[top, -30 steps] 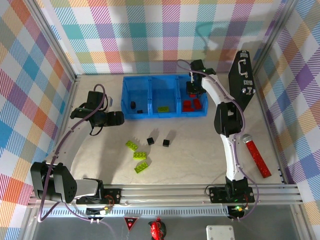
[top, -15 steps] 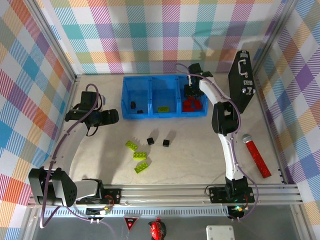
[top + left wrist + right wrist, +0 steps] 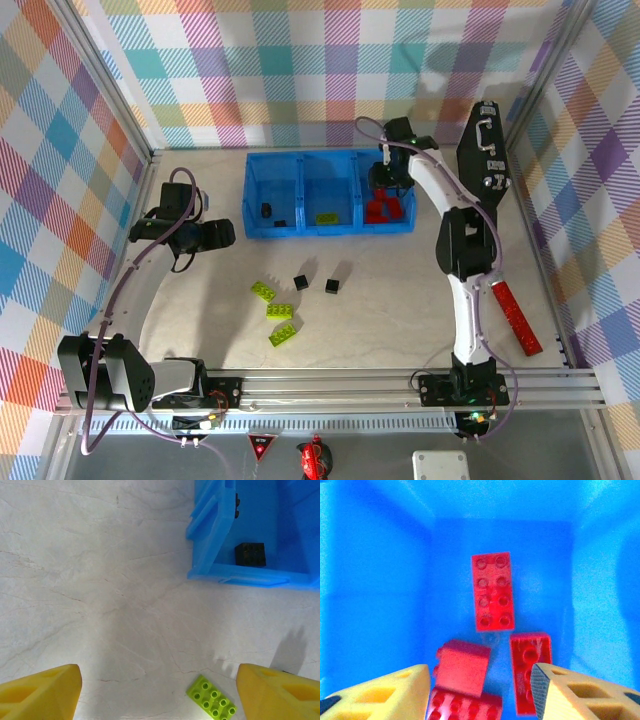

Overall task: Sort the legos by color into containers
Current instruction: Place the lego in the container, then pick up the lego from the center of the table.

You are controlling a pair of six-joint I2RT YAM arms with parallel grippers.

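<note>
The blue tray stands at the back of the table. My right gripper hangs over its right compartment, open, above several red bricks; one red brick lies loose below the jaws. A lime brick is in the middle compartment and a black cube in the left one. On the table lie three lime bricks and two black cubes. My left gripper is open left of the tray, with a lime brick near its right finger.
A black briefcase leans by the right wall. A long red stick lies at the right, partly under the right arm. Checkered walls close in the table on three sides.
My right gripper has opened over the right compartment and let a red brick go. My left gripper has drifted a little to the left.
</note>
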